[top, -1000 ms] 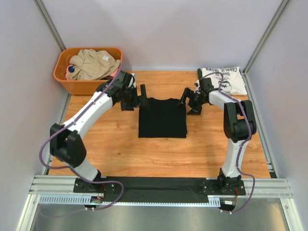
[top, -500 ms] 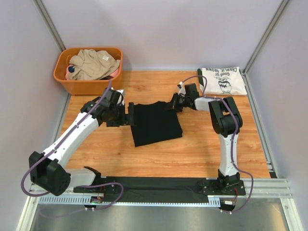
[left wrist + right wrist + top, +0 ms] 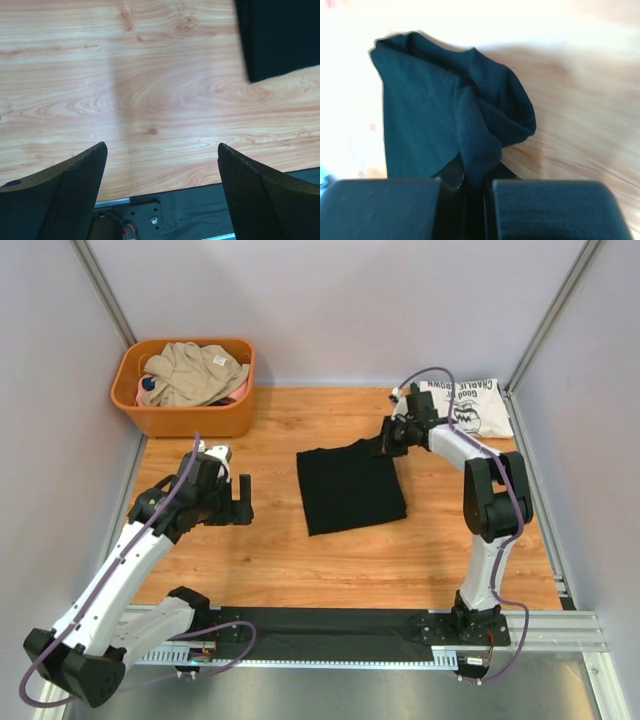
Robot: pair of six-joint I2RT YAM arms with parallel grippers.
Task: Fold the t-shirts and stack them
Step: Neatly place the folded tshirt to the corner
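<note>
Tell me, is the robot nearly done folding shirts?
Partway. The white shirt lies folded at the back. The black shirt looks folded, its corner pinched by the right gripper; the left gripper is open. Stacking is left, and the basket holds more clothes.

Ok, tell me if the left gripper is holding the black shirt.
No, the left gripper is open over the table, and the black shirt lies apart from it.

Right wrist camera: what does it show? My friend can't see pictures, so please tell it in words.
A bunched corner of the black t-shirt is pinched between the shut jaws at the bottom edge. The rest of the cloth spreads toward the top of the picture, with the blurry, brightly lit wooden table behind it.
</note>
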